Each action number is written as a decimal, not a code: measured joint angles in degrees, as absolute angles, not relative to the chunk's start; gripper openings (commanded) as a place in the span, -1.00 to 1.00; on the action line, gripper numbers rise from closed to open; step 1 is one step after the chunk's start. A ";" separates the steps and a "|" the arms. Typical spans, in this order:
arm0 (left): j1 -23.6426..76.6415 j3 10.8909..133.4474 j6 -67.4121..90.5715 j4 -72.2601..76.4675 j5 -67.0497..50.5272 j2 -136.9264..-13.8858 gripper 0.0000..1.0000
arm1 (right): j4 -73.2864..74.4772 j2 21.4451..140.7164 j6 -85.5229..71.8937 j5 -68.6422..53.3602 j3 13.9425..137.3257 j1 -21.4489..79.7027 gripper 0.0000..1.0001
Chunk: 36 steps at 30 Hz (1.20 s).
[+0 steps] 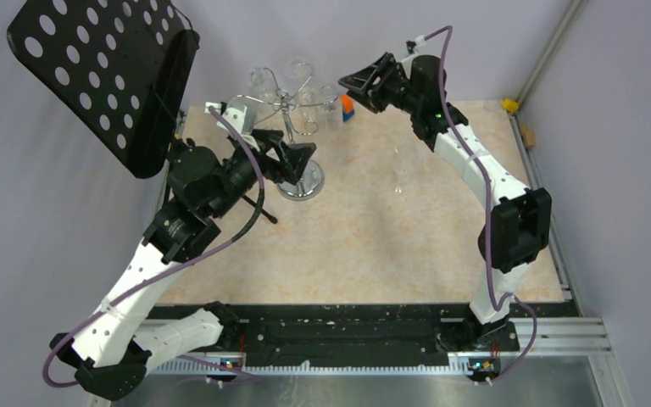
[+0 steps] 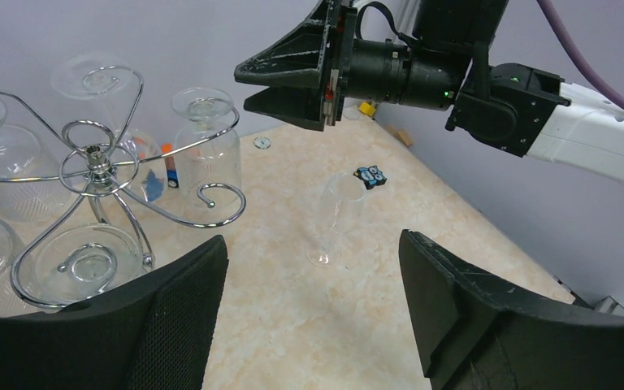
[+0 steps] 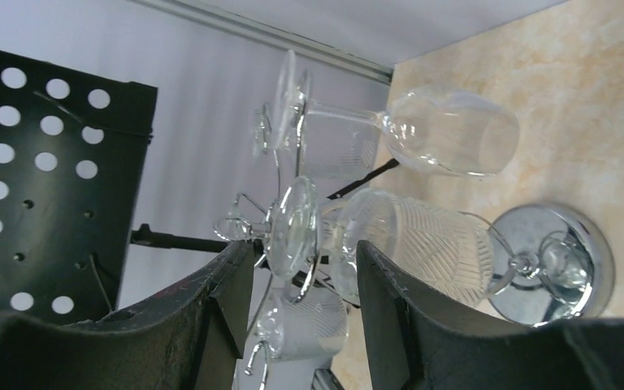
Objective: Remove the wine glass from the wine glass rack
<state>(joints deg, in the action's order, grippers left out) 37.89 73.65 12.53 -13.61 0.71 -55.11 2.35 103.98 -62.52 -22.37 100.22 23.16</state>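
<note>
The chrome wine glass rack (image 1: 288,106) stands at the back of the table on a round shiny base (image 1: 302,183). Several clear glasses (image 1: 263,80) hang upside down from its scroll arms (image 2: 93,158). My right gripper (image 1: 352,85) is open just right of the rack top. In the right wrist view the round foot of a hanging patterned glass (image 3: 292,227) shows between its open fingers (image 3: 305,248). My left gripper (image 1: 301,157) is open and empty beside the rack post, above the base. In the left wrist view a clear flute glass shows beyond its fingers.
A clear flute glass (image 1: 399,170) stands upright on the table right of the rack, also in the left wrist view (image 2: 335,215). A black perforated music stand (image 1: 102,76) leans at the back left. Small orange-blue (image 1: 347,106) and yellow (image 1: 509,105) items lie near the back wall.
</note>
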 measured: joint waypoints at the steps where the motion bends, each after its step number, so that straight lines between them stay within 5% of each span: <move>1: 37.89 73.60 12.51 -13.58 0.49 -55.11 0.61 | 1.26 104.27 -62.98 -22.79 100.25 23.16 0.01; 13: 37.89 73.60 12.45 -13.63 -1.08 -55.11 0.61 | -2.15 108.81 -65.47 -26.28 104.05 23.16 -0.12; 25: 37.89 73.60 12.27 -13.67 -1.26 -55.11 0.61 | -0.60 109.91 -64.51 -27.57 106.06 23.51 -0.78; 36: 37.89 73.58 12.27 -13.69 -1.26 -55.11 0.61 | 0.62 110.00 -64.03 -27.77 107.04 23.53 -0.73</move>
<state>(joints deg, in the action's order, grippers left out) 37.89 73.58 12.27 -13.69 -1.26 -55.11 0.62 110.00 -64.03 -27.77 107.04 23.53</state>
